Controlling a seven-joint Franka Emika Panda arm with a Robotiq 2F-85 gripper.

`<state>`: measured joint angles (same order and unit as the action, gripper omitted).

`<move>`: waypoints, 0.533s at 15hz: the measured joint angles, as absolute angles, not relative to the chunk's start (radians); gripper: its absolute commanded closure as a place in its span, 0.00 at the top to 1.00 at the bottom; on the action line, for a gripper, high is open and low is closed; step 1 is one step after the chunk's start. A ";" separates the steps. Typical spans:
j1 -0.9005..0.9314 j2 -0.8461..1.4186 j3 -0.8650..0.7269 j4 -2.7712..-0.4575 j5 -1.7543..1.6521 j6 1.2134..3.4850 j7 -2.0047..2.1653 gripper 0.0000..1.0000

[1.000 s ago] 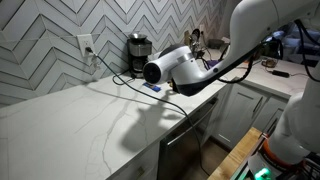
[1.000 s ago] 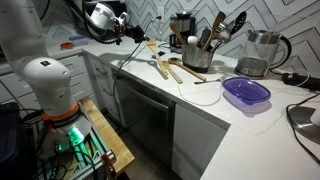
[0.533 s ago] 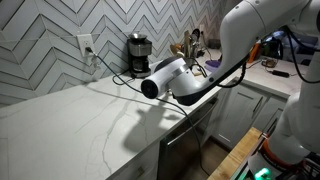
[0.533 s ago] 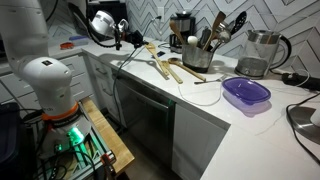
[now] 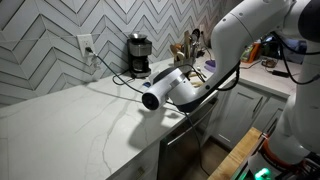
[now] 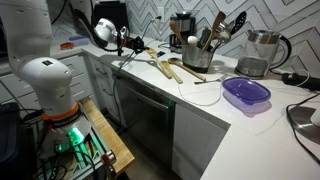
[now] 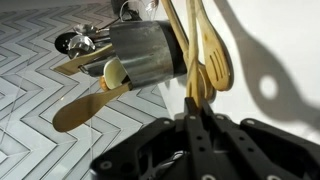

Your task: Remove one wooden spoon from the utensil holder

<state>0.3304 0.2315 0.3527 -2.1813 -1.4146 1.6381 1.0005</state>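
Observation:
The utensil holder [image 7: 145,55], a silvery-grey metal cylinder, fills the upper middle of the wrist view with several utensils sticking out of it. It stands by the wall in an exterior view [image 6: 197,57]. My gripper [image 7: 195,118] is shut on the broad head end of a pale wooden spoon [image 7: 212,62] that runs past the holder's side. In an exterior view the gripper [image 6: 137,42] sits over the counter's far part, with the wooden spoon [image 6: 160,66] stretching from it low over the counter. A second wooden utensil [image 6: 177,72] lies beside it.
A purple dish [image 6: 246,93] sits on the white counter near its front edge. A glass kettle [image 6: 262,52] and a black and silver coffee maker [image 6: 181,25] stand at the wall. A cable runs from a wall outlet [image 5: 86,45] across the counter and over its front edge.
The arm has swung lower. The gripper has stayed shut and dropped slightly toward the counter.

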 measured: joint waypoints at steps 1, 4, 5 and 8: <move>0.330 0.241 0.352 -2.181 -1.417 1.638 1.001 0.02; 0.331 0.263 0.351 -2.181 -1.420 1.638 1.000 0.09; 0.331 0.268 0.351 -2.181 -1.422 1.638 1.000 0.32; 0.332 0.279 0.351 -2.181 -1.423 1.638 0.999 0.43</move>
